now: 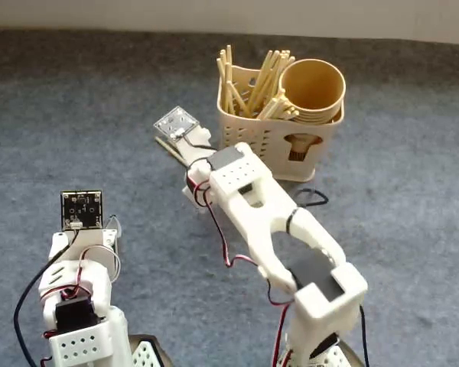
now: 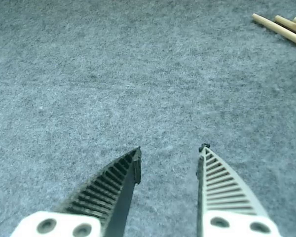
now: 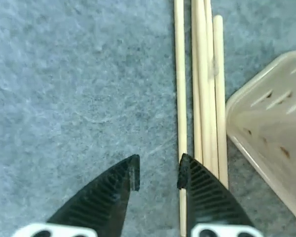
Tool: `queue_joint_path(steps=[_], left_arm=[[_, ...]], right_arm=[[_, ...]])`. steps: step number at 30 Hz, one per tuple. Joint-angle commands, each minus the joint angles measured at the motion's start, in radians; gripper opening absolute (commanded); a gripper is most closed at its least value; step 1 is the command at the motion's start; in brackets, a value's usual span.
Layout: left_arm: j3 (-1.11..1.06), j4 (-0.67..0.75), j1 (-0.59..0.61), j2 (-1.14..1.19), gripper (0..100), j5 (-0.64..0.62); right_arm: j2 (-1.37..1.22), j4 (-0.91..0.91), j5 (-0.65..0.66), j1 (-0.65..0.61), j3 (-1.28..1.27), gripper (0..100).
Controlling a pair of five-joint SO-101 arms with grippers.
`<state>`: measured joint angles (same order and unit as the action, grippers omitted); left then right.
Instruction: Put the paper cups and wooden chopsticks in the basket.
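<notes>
Paper cups (image 1: 312, 88) sit in basket (image 1: 252, 141). Loose chopsticks (image 3: 202, 98) lie on surface (image 3: 64, 74) just beside basket. Right hand (image 3: 159, 170) is apart over them, offset. Likely next: straddle them, clamp. Left hand (image 2: 170, 158) is apart, well off basket.

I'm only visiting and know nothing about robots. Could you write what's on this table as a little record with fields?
Surface: grey felt-like mat
Basket: cream slotted plastic basket, upright at the far side
In basket: stacked tan paper cups; bundle of pale wooden chopsticks
Outside basket: several loose wooden chopsticks, side by side on the mat beside the basket
Right gripper: open, poised over the loose chopsticks
Left gripper: open, over bare mat, holding nothing
</notes>
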<state>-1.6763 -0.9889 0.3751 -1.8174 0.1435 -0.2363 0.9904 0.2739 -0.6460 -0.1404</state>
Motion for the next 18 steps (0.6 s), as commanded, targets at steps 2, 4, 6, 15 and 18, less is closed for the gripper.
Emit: queue_joint_path(steps=[2,4,6,15,18], left_arm=[[-0.019,-0.003,0.007,-0.004,19,0.011],[-0.019,-0.003,0.008,-0.004,19,0.011],[-0.019,-0.003,0.008,-0.004,19,0.011],[-0.019,-0.003,0.008,-0.004,19,0.011],[-0.019,-0.003,0.008,-0.004,19,0.011]], right_arm=[[-0.07,0.012,0.098,0.024,0.104,14.1],[-0.101,0.012,0.103,0.031,0.108,14.1],[-0.116,0.007,0.104,0.048,0.119,14.1],[-0.125,0.005,0.107,0.071,0.15,14.1],[-0.125,0.005,0.107,0.071,0.15,14.1]])
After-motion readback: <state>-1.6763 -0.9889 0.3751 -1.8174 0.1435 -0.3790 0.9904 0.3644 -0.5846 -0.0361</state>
